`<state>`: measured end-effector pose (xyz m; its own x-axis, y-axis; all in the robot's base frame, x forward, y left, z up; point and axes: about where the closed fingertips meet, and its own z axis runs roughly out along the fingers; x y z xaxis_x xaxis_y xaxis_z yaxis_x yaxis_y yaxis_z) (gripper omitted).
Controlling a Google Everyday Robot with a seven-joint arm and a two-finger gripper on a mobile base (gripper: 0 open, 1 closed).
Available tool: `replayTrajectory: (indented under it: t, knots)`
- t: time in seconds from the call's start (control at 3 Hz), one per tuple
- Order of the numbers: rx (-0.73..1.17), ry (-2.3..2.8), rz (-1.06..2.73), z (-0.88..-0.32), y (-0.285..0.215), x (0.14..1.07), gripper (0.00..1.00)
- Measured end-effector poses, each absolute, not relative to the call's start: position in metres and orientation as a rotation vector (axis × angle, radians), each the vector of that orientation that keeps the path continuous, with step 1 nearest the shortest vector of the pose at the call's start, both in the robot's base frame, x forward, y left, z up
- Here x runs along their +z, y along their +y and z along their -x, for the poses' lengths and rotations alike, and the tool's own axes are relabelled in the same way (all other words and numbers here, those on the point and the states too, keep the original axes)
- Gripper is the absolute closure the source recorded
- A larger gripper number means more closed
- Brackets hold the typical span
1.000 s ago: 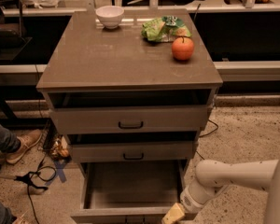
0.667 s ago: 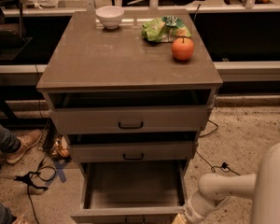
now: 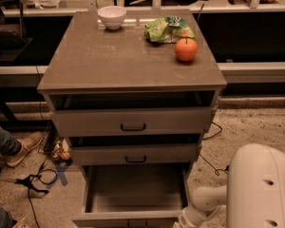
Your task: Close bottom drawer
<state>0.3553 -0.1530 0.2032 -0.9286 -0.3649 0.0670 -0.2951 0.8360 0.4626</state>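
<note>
The bottom drawer of the grey-brown cabinet is pulled far out, and its inside is empty. Its low front panel lies at the frame's lower edge. My gripper is at the very bottom of the view, just right of the drawer's front right corner, and is mostly cut off by the frame. The white forearm leads to it from the lower right.
The middle drawer and the top drawer each stand slightly open. On the cabinet top are a white bowl, a green bag and an orange fruit. A person's shoe and cables are on the floor at left. My white body fills the lower right.
My arm has dropped almost straight down, so the gripper has sunk to the frame's bottom edge. My body takes up more of the lower right. The drawers have not visibly moved.
</note>
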Motion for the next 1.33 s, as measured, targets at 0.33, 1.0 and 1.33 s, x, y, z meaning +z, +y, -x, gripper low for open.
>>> replayTrajectory:
  t: [0.33,1.0,1.33]
  knots:
    - [-0.664,-2.92,-0.478,-0.376,-0.144,0.161,1.0]
    - [-0.652,-2.998,-0.431,-0.404,-0.137,0.145,1.0]
    - [-0.636,-3.098,-0.412,-0.44,-0.145,0.144,1.0]
